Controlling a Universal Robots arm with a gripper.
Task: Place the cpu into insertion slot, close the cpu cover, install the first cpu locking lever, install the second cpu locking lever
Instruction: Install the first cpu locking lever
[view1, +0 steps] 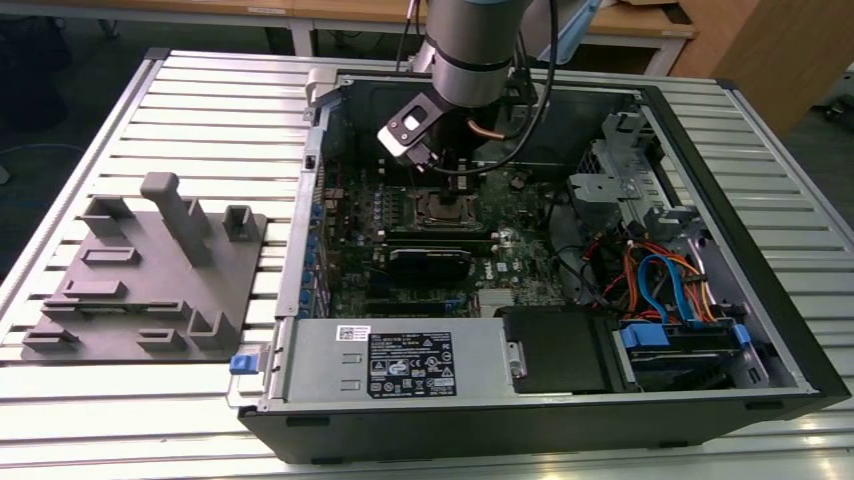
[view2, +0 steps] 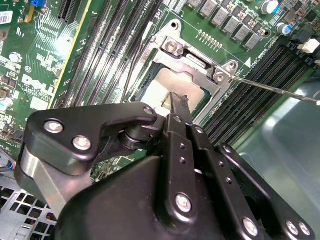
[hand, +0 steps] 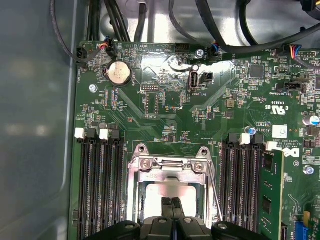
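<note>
Gripper (hand: 172, 202), clenched on nothing, tips at the cpu (hand: 152, 195) framed by the cpu cover (hand: 170, 166); a sideways skid would probably scratch the cpu or snag the cover.

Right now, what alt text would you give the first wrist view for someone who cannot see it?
The gripper, fingertips pressed together, hangs over the cpu, whose dull silver top shows through the window of the cpu cover. Around them lies a green circuit board with long black slots on either side.
</note>
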